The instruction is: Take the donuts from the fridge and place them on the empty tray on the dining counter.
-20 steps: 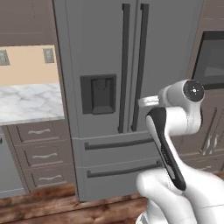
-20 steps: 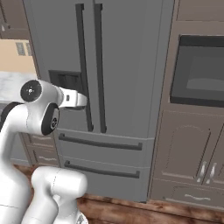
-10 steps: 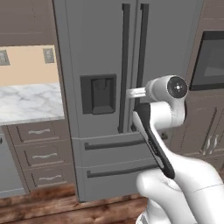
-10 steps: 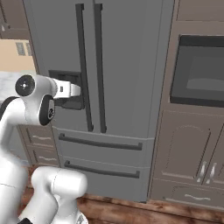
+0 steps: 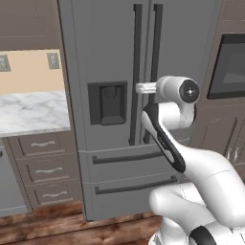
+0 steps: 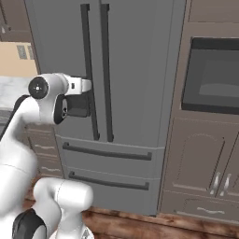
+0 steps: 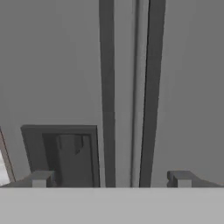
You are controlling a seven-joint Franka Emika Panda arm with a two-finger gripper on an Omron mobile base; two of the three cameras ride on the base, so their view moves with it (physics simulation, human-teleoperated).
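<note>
Right by the shut fridge (image 5: 119, 57), the wide-open gripper (image 7: 109, 179) sits across both door handles (image 7: 107, 87), so it might grab both.

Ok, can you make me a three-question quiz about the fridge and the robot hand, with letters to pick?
1. Where is the dispenser on the fridge?
A. left door
B. right door
C. bottom drawer

2. How many long handles run down the doors?
A. one
B. two
C. four

3. Are the fridge doors open?
A. both open
B. one open
C. both shut

Answers:
1 A, the dark recess sits left of the handles.
2 B, two dark bars flank the door seam.
3 C, no inside shows; the open gripper faces the seam.
</note>
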